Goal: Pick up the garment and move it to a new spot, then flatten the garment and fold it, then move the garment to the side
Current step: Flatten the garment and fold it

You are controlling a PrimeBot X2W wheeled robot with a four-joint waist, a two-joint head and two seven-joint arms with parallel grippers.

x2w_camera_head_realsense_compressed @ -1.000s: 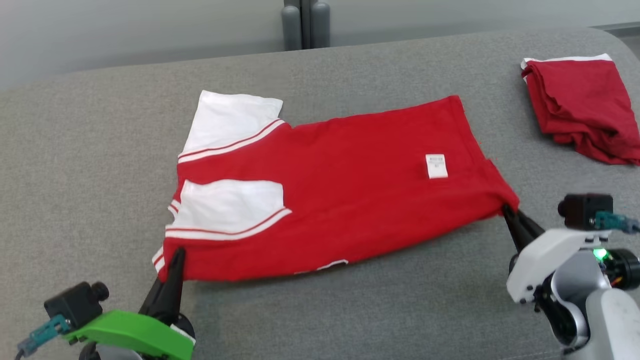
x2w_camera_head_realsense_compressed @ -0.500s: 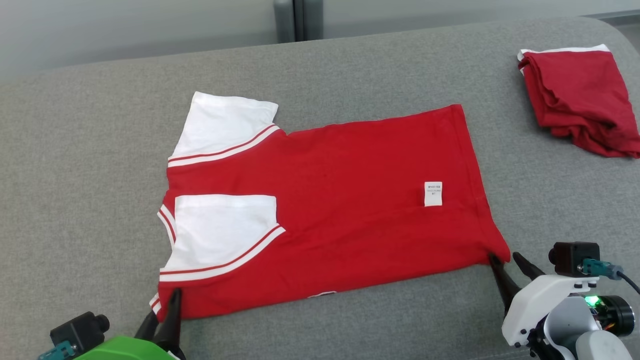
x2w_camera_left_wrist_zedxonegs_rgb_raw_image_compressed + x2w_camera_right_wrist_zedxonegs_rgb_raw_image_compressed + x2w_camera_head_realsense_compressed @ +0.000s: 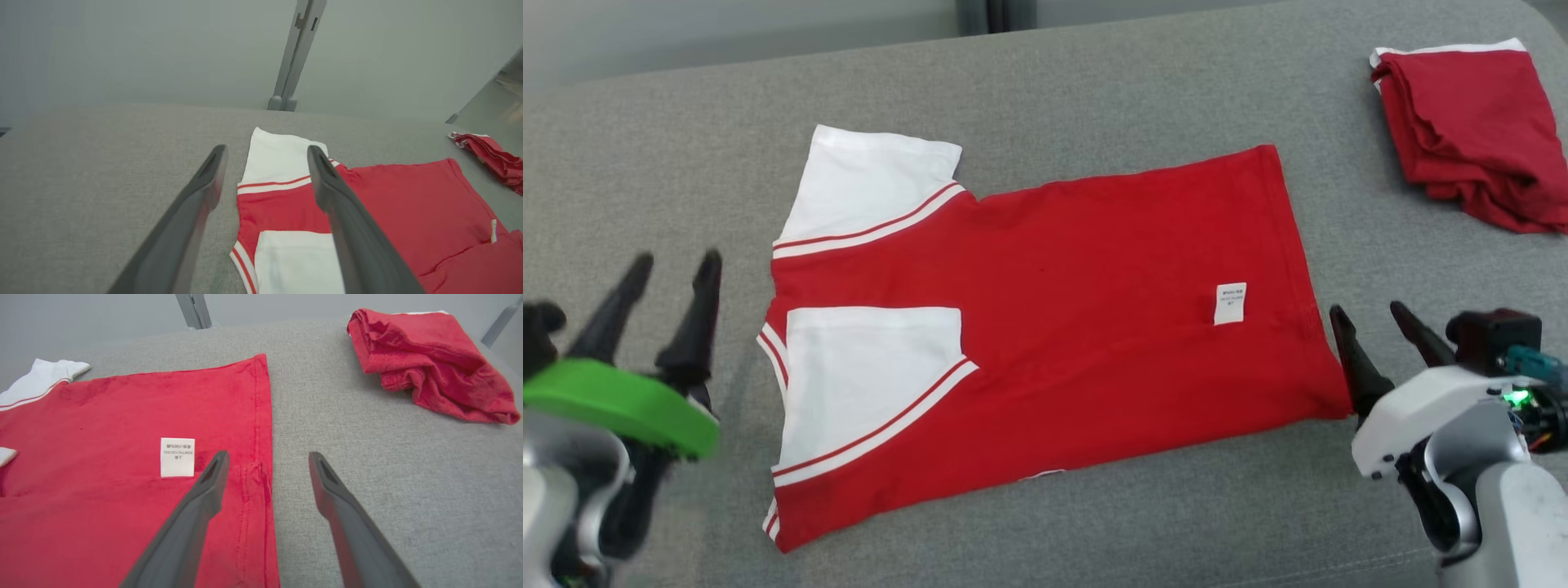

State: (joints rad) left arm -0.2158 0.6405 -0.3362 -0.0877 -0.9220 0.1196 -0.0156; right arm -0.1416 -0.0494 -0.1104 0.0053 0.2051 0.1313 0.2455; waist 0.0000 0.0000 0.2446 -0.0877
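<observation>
The garment (image 3: pixel 1045 327), a red shirt with white sleeves and a small white label (image 3: pixel 1230 303), lies flat and folded lengthwise on the grey surface (image 3: pixel 1094 98). It shows in the left wrist view (image 3: pixel 388 212) and in the right wrist view (image 3: pixel 122 457) too. My left gripper (image 3: pixel 674 269) stands open to the left of the sleeve end, clear of the cloth. Open as well, my right gripper (image 3: pixel 1372 314) hovers at the hem's near right corner with nothing between its fingers. Seen from the right wrist, the right gripper (image 3: pixel 267 457) straddles the hem edge.
A second red garment (image 3: pixel 1474 131) lies crumpled at the far right of the surface, also seen in the right wrist view (image 3: pixel 429 363). A grey post (image 3: pixel 296 53) rises behind the surface against a pale wall.
Both grippers have let go of the garment's near corners and opened. The left arm has risen and drawn off to the left; the right has barely moved. The garment now lies flat. The camera has shifted.
</observation>
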